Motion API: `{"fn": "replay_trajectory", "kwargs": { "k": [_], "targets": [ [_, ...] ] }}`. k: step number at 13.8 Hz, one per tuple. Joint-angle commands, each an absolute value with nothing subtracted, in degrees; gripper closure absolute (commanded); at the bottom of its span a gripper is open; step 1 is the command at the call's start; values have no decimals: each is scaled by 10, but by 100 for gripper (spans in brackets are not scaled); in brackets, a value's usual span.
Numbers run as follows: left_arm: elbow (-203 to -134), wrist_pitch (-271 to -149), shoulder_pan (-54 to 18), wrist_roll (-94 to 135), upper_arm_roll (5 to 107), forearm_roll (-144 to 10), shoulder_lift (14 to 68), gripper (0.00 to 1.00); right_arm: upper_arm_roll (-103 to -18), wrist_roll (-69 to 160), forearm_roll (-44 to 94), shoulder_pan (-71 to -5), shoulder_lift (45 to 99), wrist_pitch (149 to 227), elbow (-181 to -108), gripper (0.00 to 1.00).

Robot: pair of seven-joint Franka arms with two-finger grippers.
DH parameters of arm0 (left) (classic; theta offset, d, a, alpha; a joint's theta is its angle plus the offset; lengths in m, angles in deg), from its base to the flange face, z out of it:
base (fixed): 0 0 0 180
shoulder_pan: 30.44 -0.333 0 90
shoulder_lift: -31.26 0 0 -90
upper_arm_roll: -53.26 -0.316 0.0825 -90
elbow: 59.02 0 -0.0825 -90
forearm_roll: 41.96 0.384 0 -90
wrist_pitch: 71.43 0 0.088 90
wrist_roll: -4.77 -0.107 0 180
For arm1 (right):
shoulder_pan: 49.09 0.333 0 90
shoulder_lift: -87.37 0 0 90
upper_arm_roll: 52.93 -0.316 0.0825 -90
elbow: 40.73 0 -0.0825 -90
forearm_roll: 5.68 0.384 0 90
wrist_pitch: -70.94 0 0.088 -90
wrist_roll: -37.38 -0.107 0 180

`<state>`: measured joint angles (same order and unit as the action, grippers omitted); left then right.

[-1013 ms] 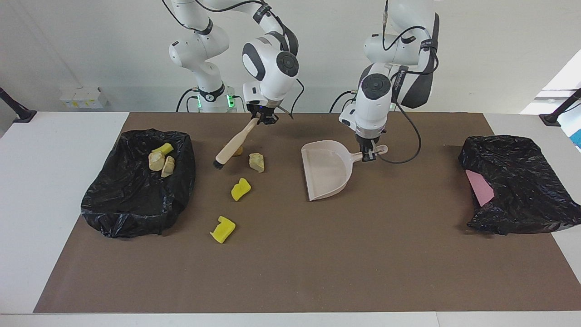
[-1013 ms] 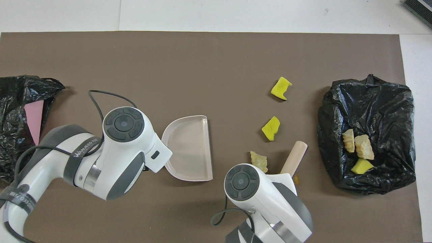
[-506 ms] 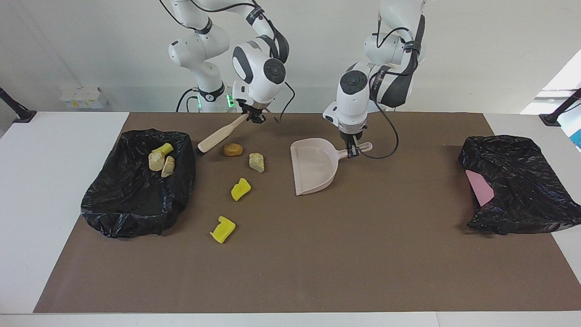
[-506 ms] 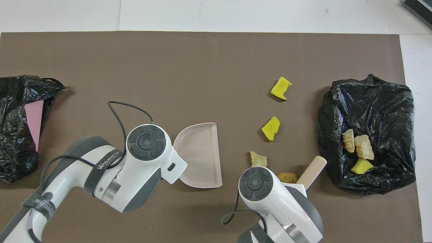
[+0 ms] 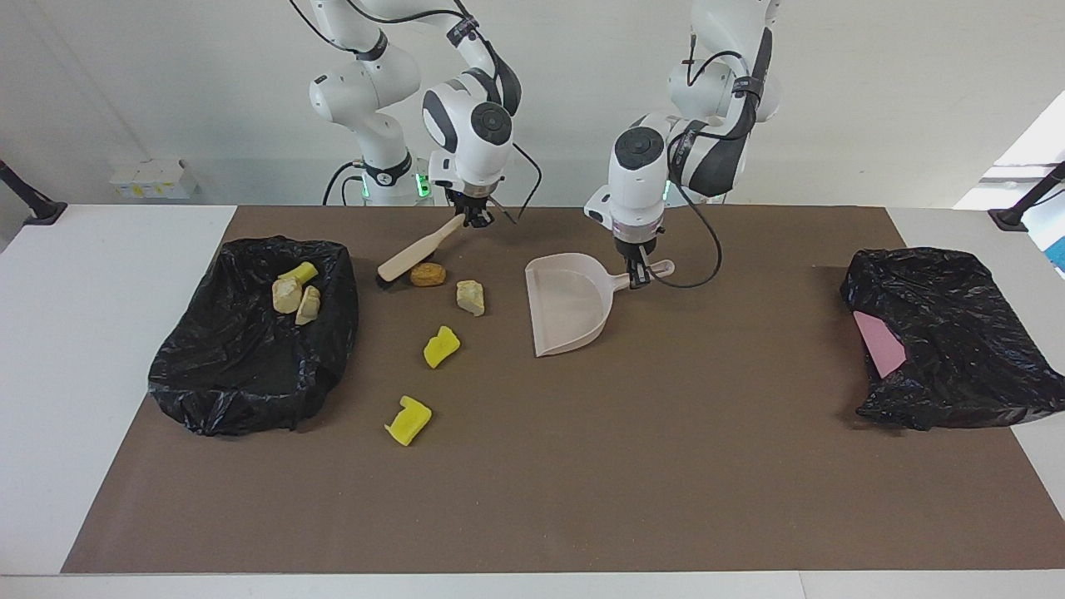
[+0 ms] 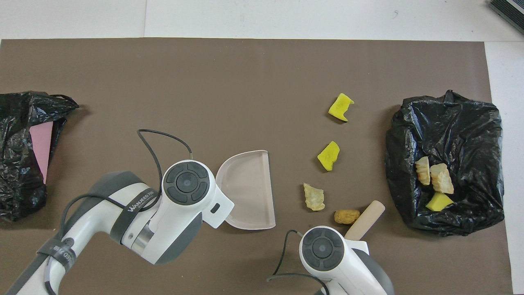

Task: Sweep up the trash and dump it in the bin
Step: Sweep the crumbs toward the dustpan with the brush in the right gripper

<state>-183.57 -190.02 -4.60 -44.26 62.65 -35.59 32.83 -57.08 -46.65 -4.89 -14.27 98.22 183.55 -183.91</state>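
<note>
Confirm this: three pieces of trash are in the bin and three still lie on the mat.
Not quite. Three pieces sit in the bin, but four lie on the mat: two yellow chunks, a beige lump and an orange-brown lump. The overhead view shows it.

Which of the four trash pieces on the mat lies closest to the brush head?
The orange-brown lump, right beside the brush bristles. The beige lump lies past it toward the dustpan, and both yellow pieces lie farther from the robots.
</note>
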Motion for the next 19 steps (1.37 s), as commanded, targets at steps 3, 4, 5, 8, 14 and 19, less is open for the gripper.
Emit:
{"fn": "replay_trajectory", "kwargs": {
  "k": [3, 4, 5, 8, 14, 19],
  "targets": [
    [-1858, -1926, -42, -437, 619, -345, 312, 100, -572, -431, -38, -171, 927, 1896, -1796, 100],
    [-1858, -1929, -42, -437, 619, -345, 312, 100, -572, -425, -38, -171, 906, 1899, -1775, 100],
    [-1858, -1932, -44, -438, 619, -344, 313, 100, -572, -407, -38, -174, 890, 1898, -1751, 100],
    [-1859, -1934, -46, -438, 619, -345, 313, 100, -573, -335, -37, -179, 861, 1899, -1704, 100],
    [-1859, -1937, -61, -435, 619, -346, 314, 100, -574, -199, 49, -166, 839, 1939, -1666, 100],
    [-1882, -1976, -71, -439, 619, -347, 311, 100, -574, -162, 84, -104, 832, 1927, -1626, 100]
  ]
}}
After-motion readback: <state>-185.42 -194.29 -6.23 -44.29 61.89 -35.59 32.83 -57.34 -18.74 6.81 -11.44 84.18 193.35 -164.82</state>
